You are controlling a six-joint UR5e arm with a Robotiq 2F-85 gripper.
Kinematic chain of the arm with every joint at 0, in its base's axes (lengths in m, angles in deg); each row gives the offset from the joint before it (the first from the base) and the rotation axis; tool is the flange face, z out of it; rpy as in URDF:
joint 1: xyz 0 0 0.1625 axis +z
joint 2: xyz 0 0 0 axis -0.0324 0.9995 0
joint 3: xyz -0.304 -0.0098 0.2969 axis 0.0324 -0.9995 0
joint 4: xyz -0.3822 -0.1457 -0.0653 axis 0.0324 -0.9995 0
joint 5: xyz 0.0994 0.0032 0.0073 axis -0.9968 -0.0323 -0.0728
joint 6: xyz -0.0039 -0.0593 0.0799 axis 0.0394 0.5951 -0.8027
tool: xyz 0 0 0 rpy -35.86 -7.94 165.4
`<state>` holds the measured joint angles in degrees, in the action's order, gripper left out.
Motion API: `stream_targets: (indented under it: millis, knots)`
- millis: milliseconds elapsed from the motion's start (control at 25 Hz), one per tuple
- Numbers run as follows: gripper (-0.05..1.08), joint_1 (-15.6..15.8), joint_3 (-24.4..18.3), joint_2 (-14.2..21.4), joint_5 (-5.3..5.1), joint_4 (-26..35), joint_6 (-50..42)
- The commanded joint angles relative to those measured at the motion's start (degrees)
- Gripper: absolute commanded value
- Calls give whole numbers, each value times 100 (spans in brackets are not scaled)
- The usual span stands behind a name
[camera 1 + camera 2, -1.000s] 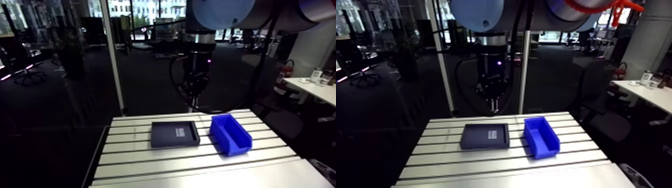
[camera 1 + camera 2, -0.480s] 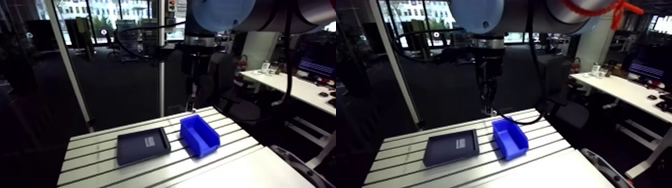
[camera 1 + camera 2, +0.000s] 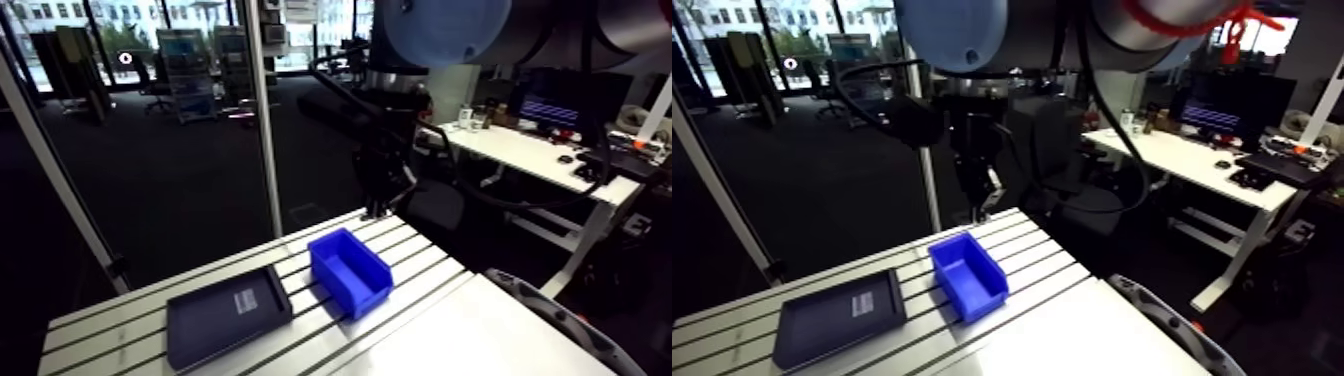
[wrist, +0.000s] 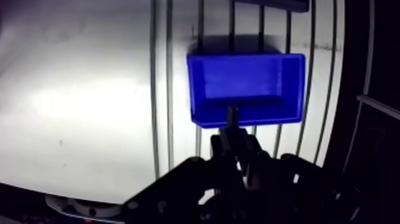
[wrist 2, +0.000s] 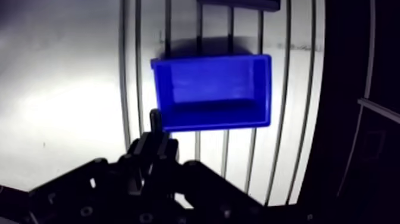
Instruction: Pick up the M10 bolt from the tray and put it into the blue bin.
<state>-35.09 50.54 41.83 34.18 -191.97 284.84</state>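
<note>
In the wrist view my gripper (image 4: pixel 233 136) is shut on a slim dark bolt (image 4: pixel 232 114) whose tip sticks out past the fingertips. It hangs high above the table, over the near wall of the blue bin (image 4: pixel 246 89); the bin's floor looks bare. The arm view has the gripper (image 3: pixel 380 205) above the table's back edge, behind the blue bin (image 3: pixel 348 272). The dark flat tray (image 3: pixel 225 315) lies left of the bin with only a pale label showing inside; just its edge (image 4: pixel 271 3) shows beyond the bin in the wrist view.
The slotted aluminium table (image 3: pixel 430 275) runs under bin and tray. A smooth pale surface (image 3: pixel 480 335) adjoins it on the near right. The table's edge drops into darkness (image 4: pixel 357 71) beside the bin. A vertical post (image 3: pixel 262 110) stands behind the table.
The arm view has swung, so tray and bin sit further left and lower. The gripper, earlier above the gap between tray and bin, now hangs by the bin.
</note>
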Motion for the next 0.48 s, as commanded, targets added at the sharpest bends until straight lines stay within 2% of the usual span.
stream_targets:
  millis: [40,240,480]
  knots:
    - [105,18,329,-111,192,-992,254]
    - [105,247,417,-128,192,-1168,201]
    - [105,458,382,-480,227,-1229,87]
